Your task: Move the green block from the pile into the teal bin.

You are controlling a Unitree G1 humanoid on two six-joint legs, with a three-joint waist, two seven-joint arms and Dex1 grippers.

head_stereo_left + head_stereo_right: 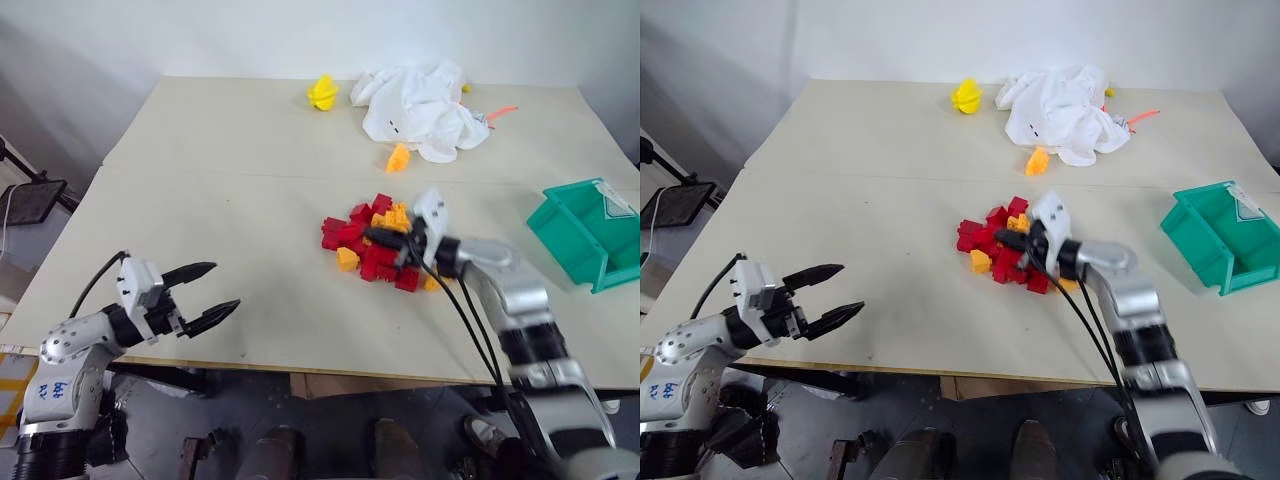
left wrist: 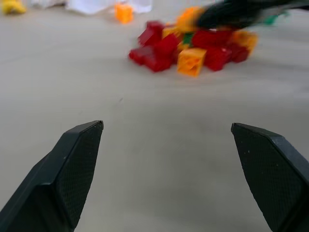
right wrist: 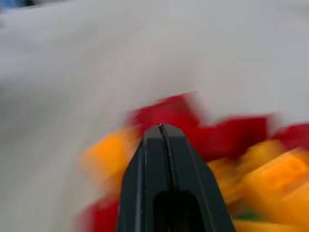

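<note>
Spanning a white-walled room, beige table; right end effector clenched, seemingly empty; left released.

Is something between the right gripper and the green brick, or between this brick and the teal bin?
The green studded plastic brick lies wedged among the red and yellow-orange bricks of the pile, which partly cover it from the shut right gripper. Toward the teal plastic bin nothing visible stands.

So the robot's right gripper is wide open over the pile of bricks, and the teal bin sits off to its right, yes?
Not quite. The right gripper is shut, its fingers pressed together over the pile, as the right wrist view shows. The teal bin does sit off to its right.
</note>
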